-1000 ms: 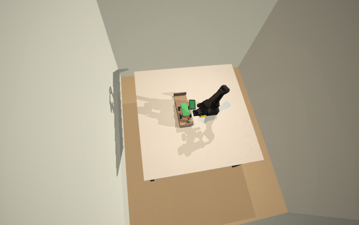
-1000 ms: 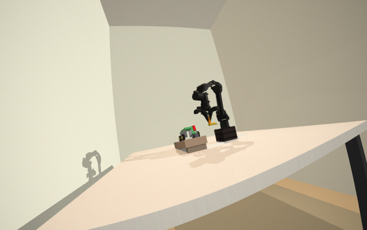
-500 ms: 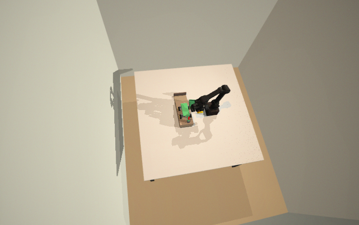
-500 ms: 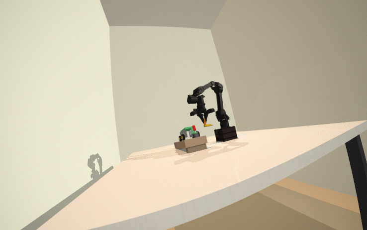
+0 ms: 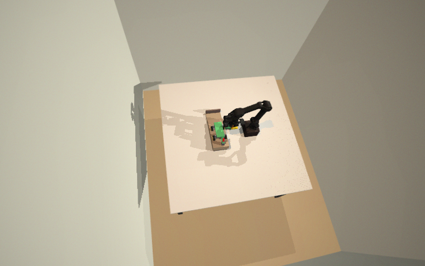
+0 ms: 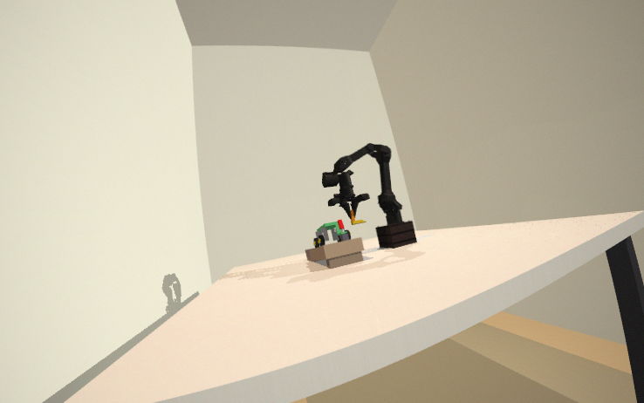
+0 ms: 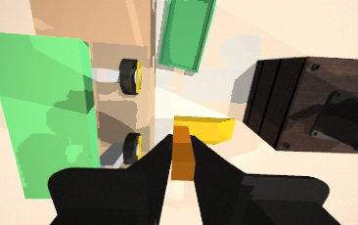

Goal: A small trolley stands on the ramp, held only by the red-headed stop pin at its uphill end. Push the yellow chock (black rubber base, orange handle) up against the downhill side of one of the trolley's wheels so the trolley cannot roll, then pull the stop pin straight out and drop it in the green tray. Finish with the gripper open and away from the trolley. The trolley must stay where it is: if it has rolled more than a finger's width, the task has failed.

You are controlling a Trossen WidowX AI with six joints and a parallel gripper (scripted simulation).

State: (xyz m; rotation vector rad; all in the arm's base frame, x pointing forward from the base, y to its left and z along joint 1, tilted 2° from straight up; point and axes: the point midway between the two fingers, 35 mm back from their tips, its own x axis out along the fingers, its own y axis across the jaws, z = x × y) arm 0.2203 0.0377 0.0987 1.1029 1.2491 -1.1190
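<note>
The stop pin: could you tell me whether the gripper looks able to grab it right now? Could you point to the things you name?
Probably not yet: the gripper (image 6: 352, 212) (image 7: 180, 139) is shut on the chock (image 6: 357, 221) (image 7: 207, 129), though nothing seems to cover the pin's red head (image 5: 223, 140) (image 6: 340, 224).
</note>
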